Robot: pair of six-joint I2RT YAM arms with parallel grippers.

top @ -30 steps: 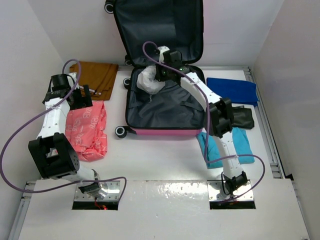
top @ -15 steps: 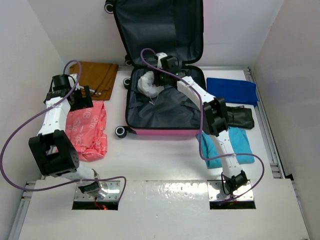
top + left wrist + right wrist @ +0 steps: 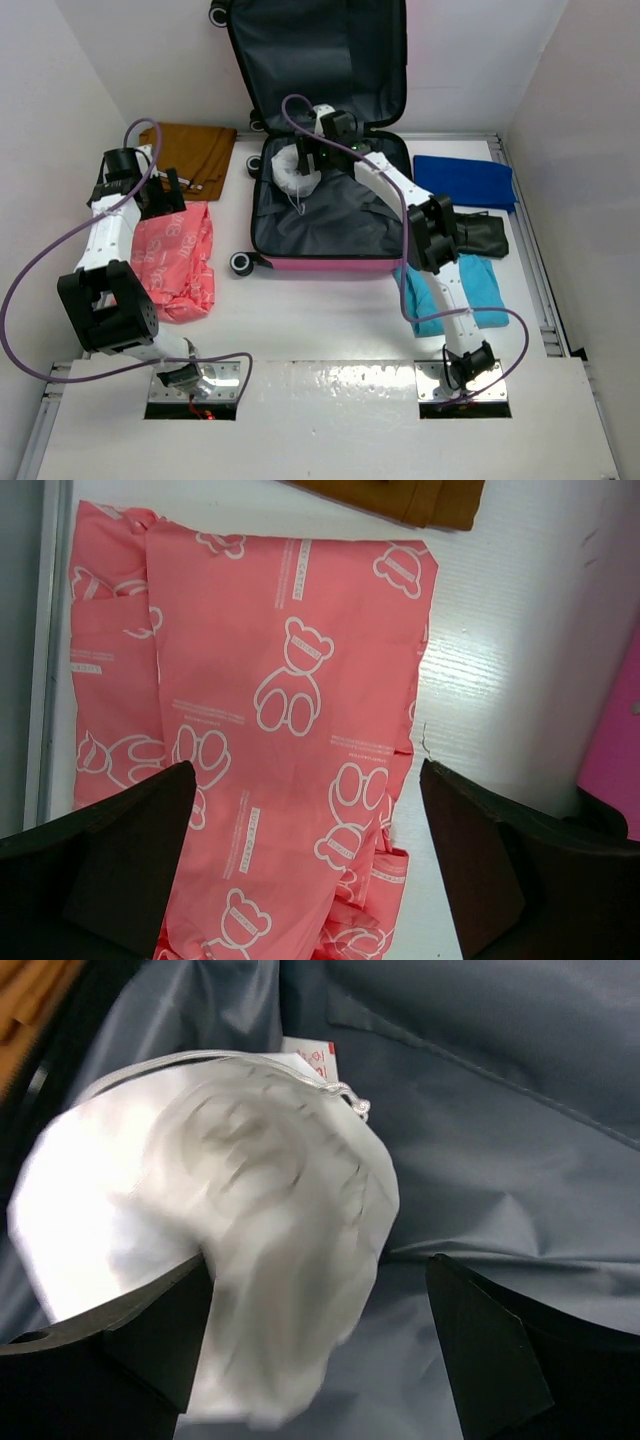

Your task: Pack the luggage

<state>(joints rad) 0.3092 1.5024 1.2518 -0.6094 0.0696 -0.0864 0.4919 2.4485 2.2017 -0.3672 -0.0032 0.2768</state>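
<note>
Overall, the counter (image 3: 330, 310) carried the luggage (image 3: 340, 225) at the middle of its far edge. It lay open, with the lid (image 3: 320, 60) stood up against the back wall and the grey-lined base facing up. Loose items lay outside it: a blue garment (image 3: 465, 180) by the far right corner, a brown garment (image 3: 190, 150) by the far left corner, a teal garment (image 3: 480, 285) towards the right edge, and a pink bear-print package (image 3: 175, 260) along the left edge, its long axis running near to far. A white bag (image 3: 292, 168) lay inside the base, in its far left corner. The right gripper (image 3: 315, 1300) hung directly over that bag, jaws wide, pinching nothing. The left gripper (image 3: 305, 815) hung over the pink package, jaws likewise wide and empty. Assessment: the left arm was the nearer to the package, and the luggage lay to that gripper's right, across bare counter.
</note>
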